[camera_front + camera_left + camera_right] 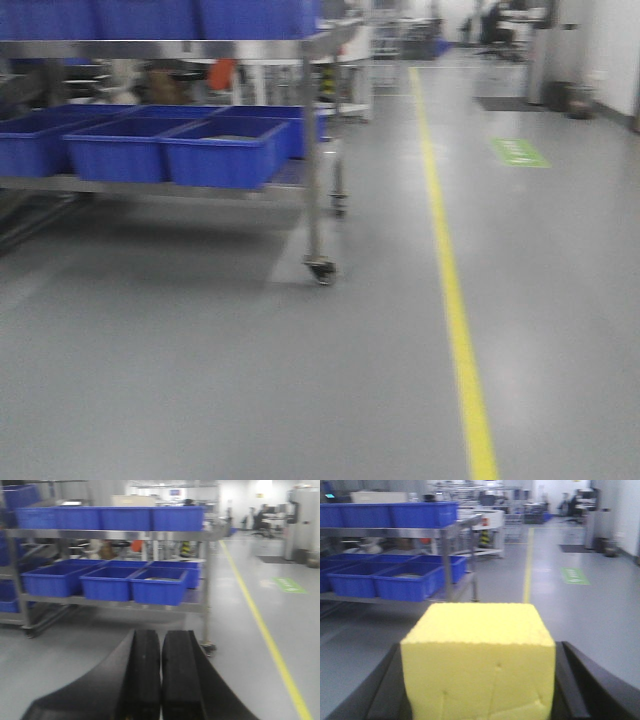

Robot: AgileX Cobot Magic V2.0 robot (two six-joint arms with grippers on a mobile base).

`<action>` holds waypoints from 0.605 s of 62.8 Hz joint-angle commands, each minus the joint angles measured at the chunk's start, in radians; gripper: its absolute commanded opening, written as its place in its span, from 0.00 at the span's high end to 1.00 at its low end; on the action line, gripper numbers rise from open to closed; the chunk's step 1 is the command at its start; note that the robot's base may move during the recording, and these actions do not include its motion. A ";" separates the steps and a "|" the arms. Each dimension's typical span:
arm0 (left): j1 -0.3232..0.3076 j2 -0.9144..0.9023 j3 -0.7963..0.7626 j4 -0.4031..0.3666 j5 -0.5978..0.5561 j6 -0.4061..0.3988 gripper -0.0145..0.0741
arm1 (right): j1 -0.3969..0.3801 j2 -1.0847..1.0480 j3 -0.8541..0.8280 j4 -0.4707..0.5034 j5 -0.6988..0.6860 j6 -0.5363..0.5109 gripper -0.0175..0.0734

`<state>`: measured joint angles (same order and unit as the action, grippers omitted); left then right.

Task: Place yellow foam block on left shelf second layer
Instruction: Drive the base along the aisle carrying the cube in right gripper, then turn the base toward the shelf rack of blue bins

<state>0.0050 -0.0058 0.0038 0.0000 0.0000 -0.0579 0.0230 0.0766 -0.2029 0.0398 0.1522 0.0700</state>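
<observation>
So our right gripper (pixel 479 685) has the yellow foam block (pixel 477 660) clamped between its two dark fingers (pixel 580 685), one on each side. In the right wrist view the block fills most of the near frame, and you can see a few cuts and dents in its front face. Our left gripper (pixel 161 680) is carrying nothing, and its two black pads (pixel 142 675) are pressed together with only a thin seam between them. The metal shelf (pixel 312 150) stands on the left of the scene, well apart from the block. Blue bins (pixel 225 150) sit in a row on its lower level and more of them line the level above. A caster (pixel 321 270) shows at the foot of the near corner post. A yellow line (pixel 452 290) runs along the grey floor (pixel 200 380) from near to far on the right, and there's a green floor marking (pixel 518 152) further right of it. The front view is pretty blurry, so we can't tell what's inside the bins.
</observation>
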 commanded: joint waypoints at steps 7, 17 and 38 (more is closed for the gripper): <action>-0.005 -0.018 0.027 -0.006 -0.081 -0.003 0.70 | -0.007 0.012 -0.028 0.003 -0.096 -0.008 0.25; -0.005 -0.018 0.027 -0.006 -0.081 -0.003 0.70 | -0.007 0.012 -0.028 0.003 -0.096 -0.008 0.25; -0.005 -0.018 0.027 -0.006 -0.081 -0.003 0.70 | -0.007 0.012 -0.028 0.003 -0.096 -0.008 0.25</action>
<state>0.0050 -0.0058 0.0038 0.0000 0.0000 -0.0579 0.0230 0.0766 -0.2029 0.0398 0.1522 0.0700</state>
